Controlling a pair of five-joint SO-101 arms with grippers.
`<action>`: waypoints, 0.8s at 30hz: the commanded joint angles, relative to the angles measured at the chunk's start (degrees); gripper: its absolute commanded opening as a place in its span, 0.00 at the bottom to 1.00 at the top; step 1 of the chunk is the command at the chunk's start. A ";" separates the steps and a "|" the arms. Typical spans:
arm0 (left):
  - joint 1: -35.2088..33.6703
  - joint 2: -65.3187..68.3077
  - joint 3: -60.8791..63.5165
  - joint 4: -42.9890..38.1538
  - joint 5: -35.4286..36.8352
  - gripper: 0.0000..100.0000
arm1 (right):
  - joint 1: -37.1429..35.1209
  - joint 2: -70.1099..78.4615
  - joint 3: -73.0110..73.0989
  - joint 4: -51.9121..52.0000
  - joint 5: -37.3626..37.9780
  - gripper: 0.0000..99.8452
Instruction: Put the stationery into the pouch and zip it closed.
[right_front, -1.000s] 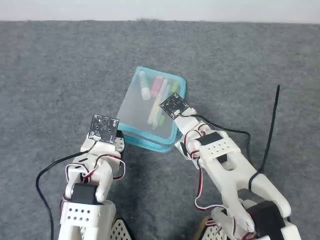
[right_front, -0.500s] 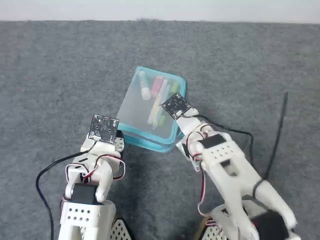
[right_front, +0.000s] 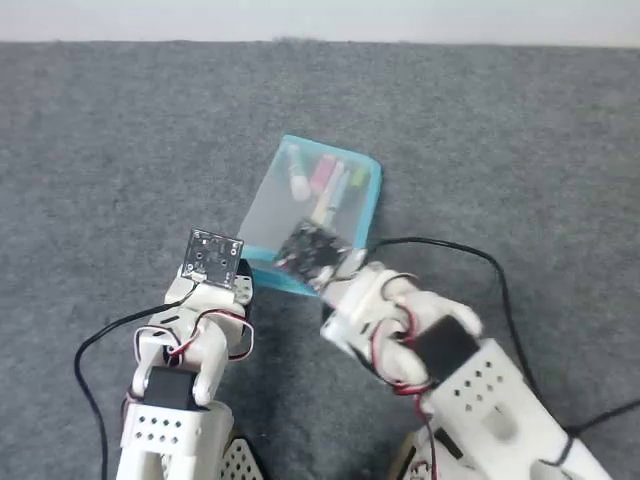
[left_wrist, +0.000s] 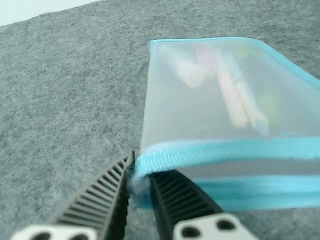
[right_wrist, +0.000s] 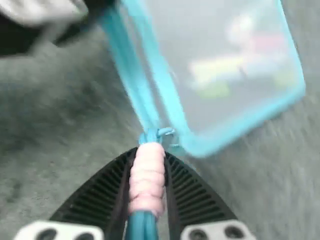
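One pouch (right_front: 290, 205), translucent with a turquoise border, partly lifted off the grey table (right_front: 120, 130) just ahead of both arms. Holds the stationery (right_front: 325, 180): at least four pieces by colour, one white, one pink, one yellow, one green. Cannot fix the exact count through the cloudy wall. Two arms and two grippers, both at the pouch's near edge, one toward each end of it. Two black cables (right_front: 100, 340) on the table, one beside each arm.

From the high view: the whole outline of the pouch, the pieces bunched toward its far end, and a wrist camera board above each near corner, covering the fingers beneath.

From the left wrist view: the left gripper (left_wrist: 140, 170), fingers pressed together on the pouch's near corner, pinching the end of the turquoise zip (left_wrist: 225, 150). Also the pens seen from the side, lying lengthwise inside.

From the right wrist view: the right gripper (right_wrist: 149, 155), fingers clamped on a pink pull (right_wrist: 147, 185). Joins by a short blue cord to the slider (right_wrist: 160, 134), close to a corner of the pouch.
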 joint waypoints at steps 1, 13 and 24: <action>0.79 0.62 -3.21 0.35 0.97 0.01 | -6.90 4.35 -6.24 -3.38 2.20 0.01; -0.79 0.62 -3.38 0.09 0.97 0.01 | -14.90 12.26 -6.33 -8.75 2.99 0.01; -1.14 0.62 -3.56 0.26 0.97 0.01 | -10.86 1.19 2.02 0.04 7.30 0.34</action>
